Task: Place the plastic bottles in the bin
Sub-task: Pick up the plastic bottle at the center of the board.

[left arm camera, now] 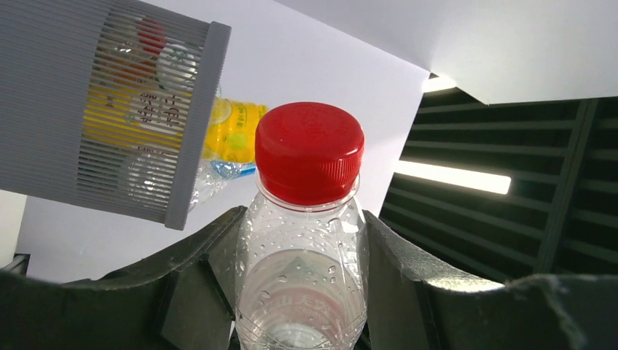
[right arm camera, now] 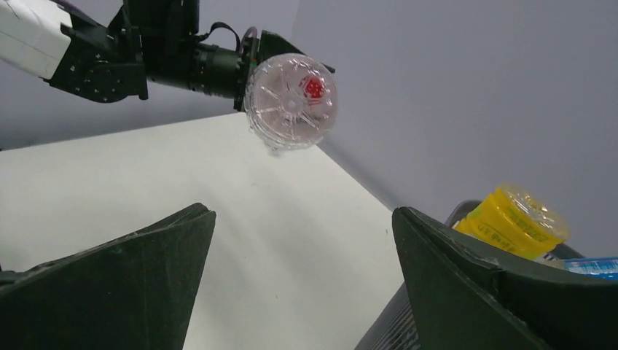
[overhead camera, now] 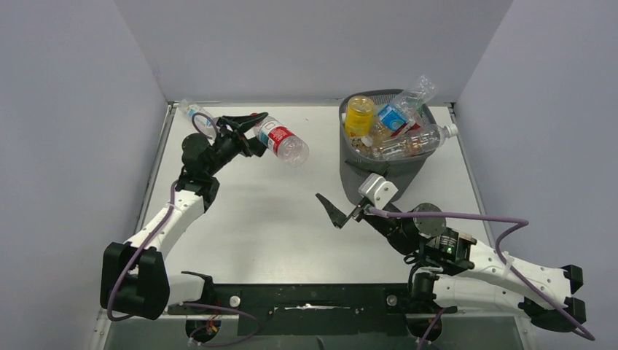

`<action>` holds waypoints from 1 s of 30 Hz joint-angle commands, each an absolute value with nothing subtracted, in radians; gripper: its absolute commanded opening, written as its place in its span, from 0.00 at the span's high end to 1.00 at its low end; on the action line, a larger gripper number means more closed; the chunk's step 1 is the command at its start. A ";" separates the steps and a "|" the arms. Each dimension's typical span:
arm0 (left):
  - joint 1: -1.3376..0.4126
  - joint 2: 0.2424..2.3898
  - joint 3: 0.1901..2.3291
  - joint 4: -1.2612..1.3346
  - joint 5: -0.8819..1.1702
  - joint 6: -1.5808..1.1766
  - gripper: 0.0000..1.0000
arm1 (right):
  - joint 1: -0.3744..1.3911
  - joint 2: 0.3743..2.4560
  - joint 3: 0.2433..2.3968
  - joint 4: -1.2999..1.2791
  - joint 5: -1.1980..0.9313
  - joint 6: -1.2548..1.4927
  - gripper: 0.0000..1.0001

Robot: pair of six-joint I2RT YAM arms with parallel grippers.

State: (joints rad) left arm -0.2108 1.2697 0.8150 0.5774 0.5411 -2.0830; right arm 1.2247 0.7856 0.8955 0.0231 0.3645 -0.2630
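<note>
My left gripper (overhead camera: 255,137) is shut on a clear bottle with a red label (overhead camera: 283,141) and holds it above the table's back left, base pointing right. In the left wrist view the fingers (left arm camera: 182,284) pinch it below its red cap (left arm camera: 309,149). The dark grey mesh bin (overhead camera: 356,172) stands at the back right, heaped with bottles, among them a yellow one (overhead camera: 359,115). One more clear bottle (overhead camera: 194,113) lies in the back left corner. My right gripper (overhead camera: 341,208) is open and empty just in front of the bin.
Grey walls enclose the table on three sides. The right wrist view shows the held bottle's base (right arm camera: 291,102) ahead, the yellow bottle (right arm camera: 514,219) and the bin's wall (right arm camera: 393,328) at lower right. A black rail (overhead camera: 306,299) runs along the near edge.
</note>
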 commanded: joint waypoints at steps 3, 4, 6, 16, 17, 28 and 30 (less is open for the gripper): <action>-0.302 1.239 0.826 0.600 0.433 -2.180 1.00 | 1.256 0.851 0.809 0.371 0.384 -0.368 0.01; -0.316 1.239 0.819 0.608 0.421 -2.186 1.00 | 1.255 0.864 0.806 0.396 0.378 -0.379 0.01; -0.345 1.239 0.807 0.616 0.401 -2.193 1.00 | 1.256 0.890 0.809 0.432 0.363 -0.392 0.01; -0.437 1.253 0.735 0.713 0.343 -2.229 1.00 | 1.247 0.974 0.806 0.636 0.377 -0.449 0.02; -0.442 1.255 0.728 0.723 0.340 -2.232 1.00 | 1.239 0.977 0.808 0.645 0.370 -0.443 0.02; -0.473 1.279 0.680 0.819 0.312 -2.261 1.00 | 1.124 1.002 0.825 0.726 0.326 -0.363 0.01; -0.481 1.290 0.681 0.839 0.309 -2.268 1.00 | 1.113 1.014 0.844 0.699 0.310 -0.340 0.00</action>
